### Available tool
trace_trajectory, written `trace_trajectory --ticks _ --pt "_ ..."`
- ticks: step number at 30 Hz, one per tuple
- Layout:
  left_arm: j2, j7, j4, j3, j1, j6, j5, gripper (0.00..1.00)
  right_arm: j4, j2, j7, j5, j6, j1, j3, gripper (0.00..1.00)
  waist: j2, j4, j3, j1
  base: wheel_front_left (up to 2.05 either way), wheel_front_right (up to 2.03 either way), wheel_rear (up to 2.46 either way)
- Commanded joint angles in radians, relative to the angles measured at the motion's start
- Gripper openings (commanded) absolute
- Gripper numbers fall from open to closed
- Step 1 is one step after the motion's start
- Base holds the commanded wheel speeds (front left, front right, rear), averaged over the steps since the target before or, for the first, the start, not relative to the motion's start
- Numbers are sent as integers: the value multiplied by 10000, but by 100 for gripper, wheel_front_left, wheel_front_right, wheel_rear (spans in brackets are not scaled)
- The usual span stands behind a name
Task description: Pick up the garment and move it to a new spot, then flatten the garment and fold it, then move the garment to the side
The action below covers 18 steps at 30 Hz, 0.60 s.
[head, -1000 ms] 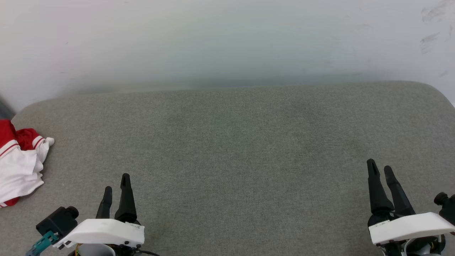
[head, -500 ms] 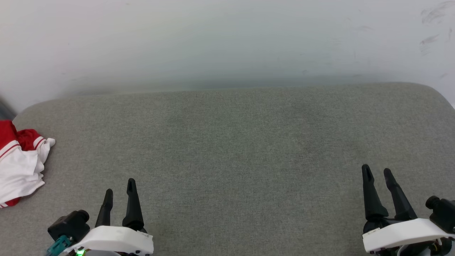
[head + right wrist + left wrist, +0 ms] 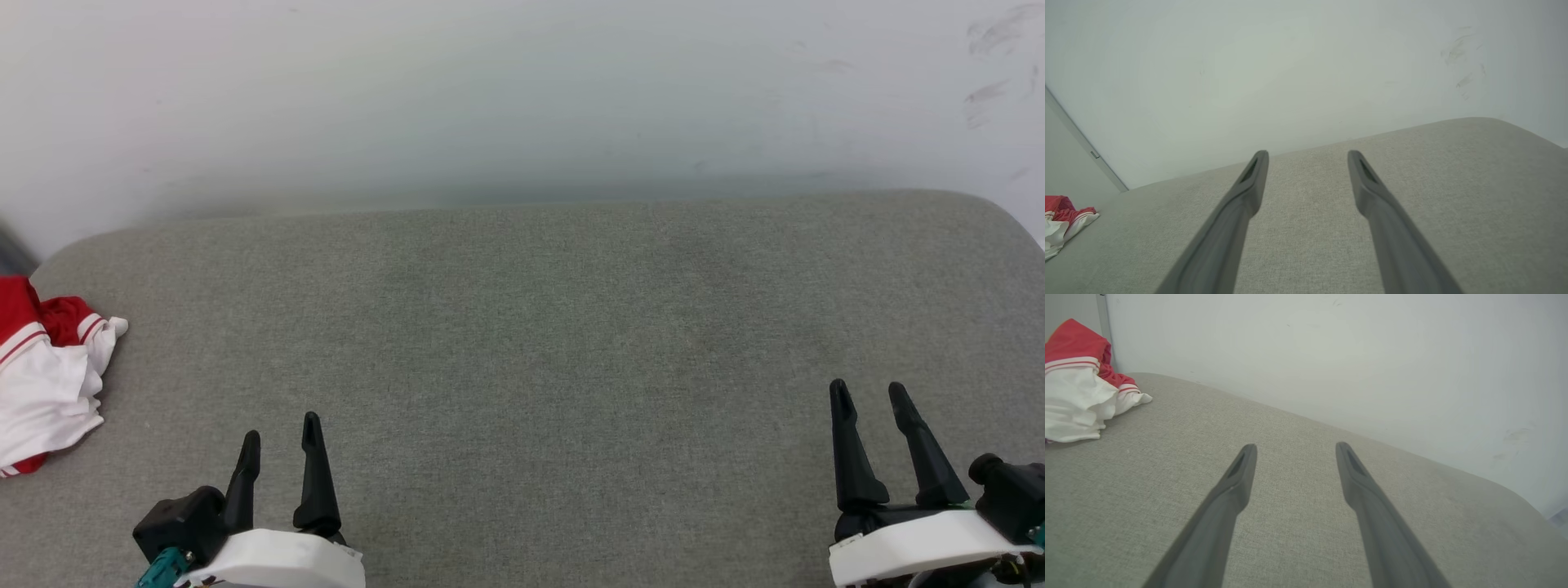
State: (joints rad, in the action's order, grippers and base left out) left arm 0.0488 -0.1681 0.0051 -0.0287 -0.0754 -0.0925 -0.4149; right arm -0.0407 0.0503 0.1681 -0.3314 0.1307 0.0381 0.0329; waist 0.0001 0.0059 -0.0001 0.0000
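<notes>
The red and white T-shirt (image 3: pixel 45 384) lies crumpled at the far left edge of the grey cushion (image 3: pixel 522 343), well apart from both grippers. The left gripper (image 3: pixel 280 429) and the right gripper (image 3: pixel 868 388) have their fingers spread wide, and both hold nothing.

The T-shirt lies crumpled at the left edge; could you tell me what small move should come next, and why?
Probably swing the left pincer leftward toward the red-and-white T-shirt: it is open, empty and nearer, and the shirt lies ungrasped on the grey cushion.
</notes>
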Motion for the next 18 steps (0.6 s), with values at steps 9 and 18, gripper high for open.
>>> trace_trajectory --ticks 9,18 --pt "25 -284 -155 -121 -139 41 945 100 222 3 288 947 0 114 28 100 -1 29 19 0 0 0 0" --pt "23 -482 -110 -105 -214 80 1682 100 266 0 482 1636 0 221 38 100 -1 42 39 0 0 0 0"
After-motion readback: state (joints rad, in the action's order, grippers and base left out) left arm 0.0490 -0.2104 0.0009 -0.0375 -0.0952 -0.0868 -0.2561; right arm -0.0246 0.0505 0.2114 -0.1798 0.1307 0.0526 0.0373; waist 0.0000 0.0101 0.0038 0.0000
